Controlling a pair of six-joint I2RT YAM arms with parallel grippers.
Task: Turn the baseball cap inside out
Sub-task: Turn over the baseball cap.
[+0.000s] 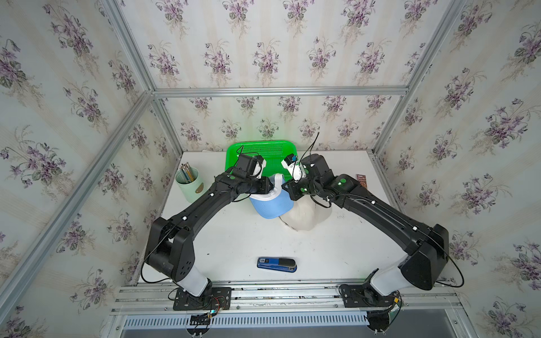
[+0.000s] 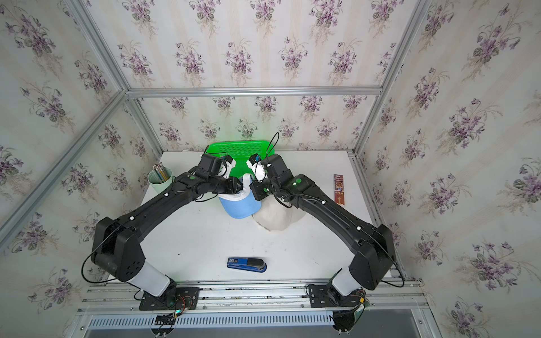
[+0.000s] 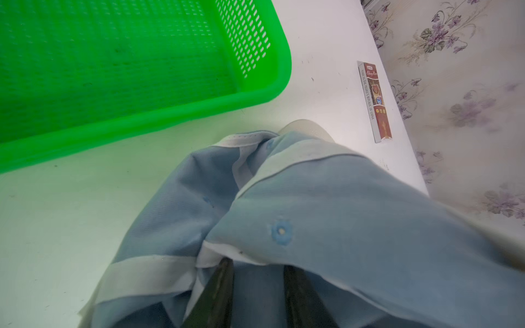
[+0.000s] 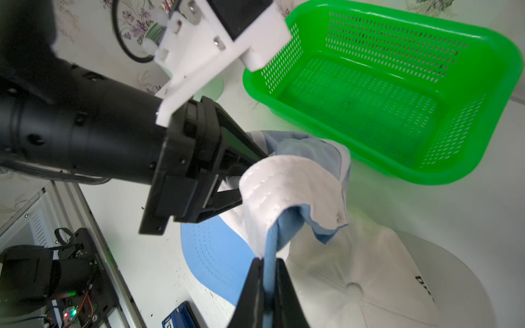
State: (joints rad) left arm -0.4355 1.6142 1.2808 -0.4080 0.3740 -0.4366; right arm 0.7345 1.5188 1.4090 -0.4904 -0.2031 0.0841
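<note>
The right gripper (image 4: 267, 264) is clamping down on the edge of the light blue baseball cap (image 1: 272, 206), with its two black fingers pressed together and a fold of blue cloth squeezed between them. The cap is held up above the white table (image 1: 234, 243) just in front of the green basket (image 1: 263, 144). Its stiff, rounded brim (image 4: 216, 255) is hanging in the air and pointing away from the basket, while the soft crown (image 3: 326, 204) is bunching into loose folds. The padded white sweatband (image 4: 272, 181) is curling outward over the edge, showing rows of stitching.

The left gripper (image 1: 267, 186) is reaching into the crown from the opposite side. Its dark fingers (image 3: 218, 292) are standing apart with their tips buried under the cloth, so I cannot tell whether they are pinching anything. A small stitched eyelet (image 3: 281, 231) is showing on one crown panel.

A white cap (image 1: 307, 216) is resting dome-up just below the blue brim, also in front of the basket. The basket itself is glossy perforated plastic with rounded corners. A pale green pencil cup (image 1: 188, 184) is standing off the basket's left side, and a slim red-brown box (image 2: 339, 189) is lying off its right. A blue and black stapler (image 1: 276, 264) is lying well apart from the basket, out toward the arm bases.
</note>
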